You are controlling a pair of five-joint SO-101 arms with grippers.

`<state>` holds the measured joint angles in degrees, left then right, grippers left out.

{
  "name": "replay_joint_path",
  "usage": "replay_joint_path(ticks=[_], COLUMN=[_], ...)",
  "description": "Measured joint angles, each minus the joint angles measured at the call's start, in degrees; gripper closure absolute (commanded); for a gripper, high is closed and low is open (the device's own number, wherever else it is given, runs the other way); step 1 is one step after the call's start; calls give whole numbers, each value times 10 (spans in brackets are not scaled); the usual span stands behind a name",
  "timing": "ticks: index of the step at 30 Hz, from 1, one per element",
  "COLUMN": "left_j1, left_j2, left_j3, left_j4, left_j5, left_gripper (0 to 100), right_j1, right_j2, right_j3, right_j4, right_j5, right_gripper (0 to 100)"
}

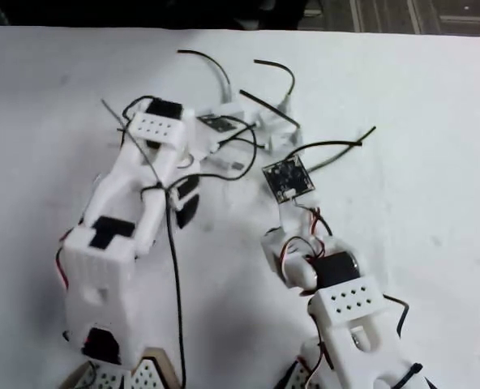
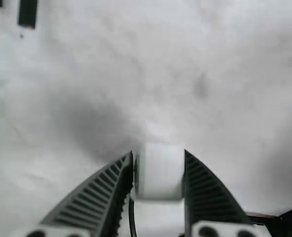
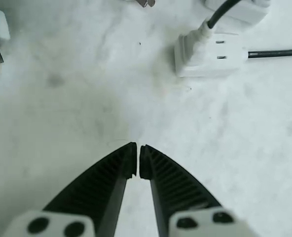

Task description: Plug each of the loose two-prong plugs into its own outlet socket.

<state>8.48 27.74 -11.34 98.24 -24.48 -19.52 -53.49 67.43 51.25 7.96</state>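
A white plug (image 2: 158, 173), as I judge the small block with a dark cord (image 2: 131, 215) under it, sits clamped between the left gripper's (image 2: 158, 157) jaws just above the white table (image 2: 136, 74), presumably lifted for carrying to a socket. The right gripper (image 3: 137, 148) is closed on nothing, hovering near an outlet block (image 3: 212, 59) that already holds one corded plug (image 3: 191, 42), probably ready to steady it.

White table (image 1: 435, 121), dark floor (image 1: 386, 12) beyond its far edge
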Motion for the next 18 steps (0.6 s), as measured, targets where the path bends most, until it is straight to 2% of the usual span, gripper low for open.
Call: replay_joint_path(ticks=[5, 10, 18], left_j1=[2, -6, -102], left_j2=[-86, -143, -153], left_j3=[71, 84, 117], left_j4=[-7, -12, -132], left_j5=[4, 5, 1], left_gripper=[751, 751, 752], right_j1=[0, 1, 0], right_j2=[0, 0, 0], right_j3=[0, 0, 0], right_j4=[0, 0, 0], right_j5=[0, 0, 0], right_gripper=[974, 975, 977])
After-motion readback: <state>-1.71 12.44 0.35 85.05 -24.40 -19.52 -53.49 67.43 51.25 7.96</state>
